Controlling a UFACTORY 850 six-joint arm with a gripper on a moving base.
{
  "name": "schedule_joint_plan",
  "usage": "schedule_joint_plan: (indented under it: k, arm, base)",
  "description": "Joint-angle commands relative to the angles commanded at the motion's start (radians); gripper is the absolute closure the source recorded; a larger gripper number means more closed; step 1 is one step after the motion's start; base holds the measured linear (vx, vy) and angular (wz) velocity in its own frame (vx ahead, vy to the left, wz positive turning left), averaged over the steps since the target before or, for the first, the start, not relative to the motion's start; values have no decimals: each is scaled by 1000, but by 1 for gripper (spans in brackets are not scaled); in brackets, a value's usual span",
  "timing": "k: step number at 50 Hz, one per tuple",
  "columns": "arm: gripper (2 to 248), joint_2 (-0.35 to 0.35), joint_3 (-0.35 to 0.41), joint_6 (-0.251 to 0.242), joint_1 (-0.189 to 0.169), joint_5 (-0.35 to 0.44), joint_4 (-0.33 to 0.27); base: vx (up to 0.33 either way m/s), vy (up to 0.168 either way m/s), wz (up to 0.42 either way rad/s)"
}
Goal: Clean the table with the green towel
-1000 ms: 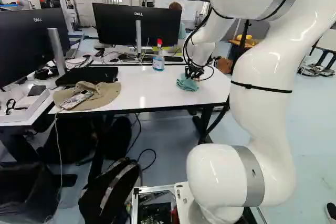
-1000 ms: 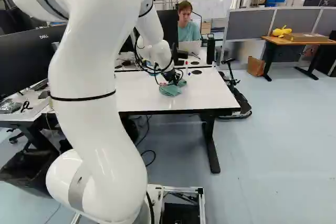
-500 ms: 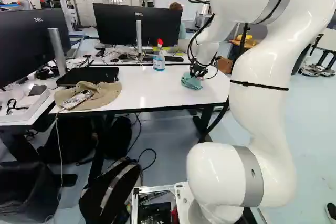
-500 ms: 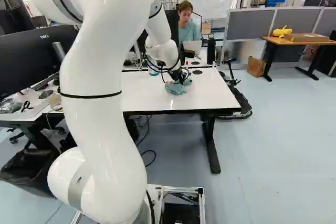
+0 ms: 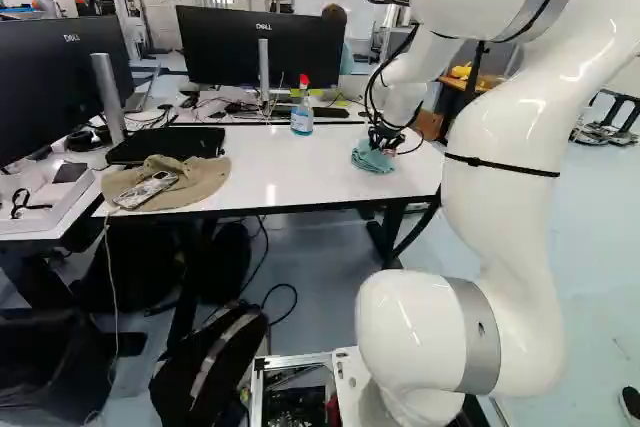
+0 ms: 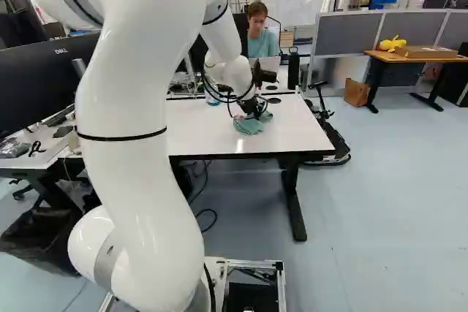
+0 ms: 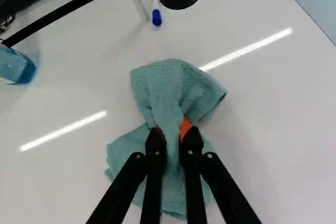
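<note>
gripper [image 6: 254, 108] pinching green towel [image 7: 170, 90]; orange pads [image 7: 185, 127] partly hidden; wrist view crops bottle [image 7: 17, 68].

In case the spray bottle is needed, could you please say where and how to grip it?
Probably around the upright body of the spray bottle, below its red top, level from the robot's side, since a monitor stands behind.

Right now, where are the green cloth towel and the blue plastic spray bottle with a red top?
Green towel [image 7: 169, 95]: wrist view, its bunched fold.
Spray bottle [image 5: 302, 120]: left base view, its body.
</note>
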Motion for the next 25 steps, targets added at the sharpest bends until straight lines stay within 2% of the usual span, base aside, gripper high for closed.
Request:
schedule_joint_plan:
  k: [25]
  arm:
    - [204,70,87,0,67,0,0]
  base:
    - [0,0,0]
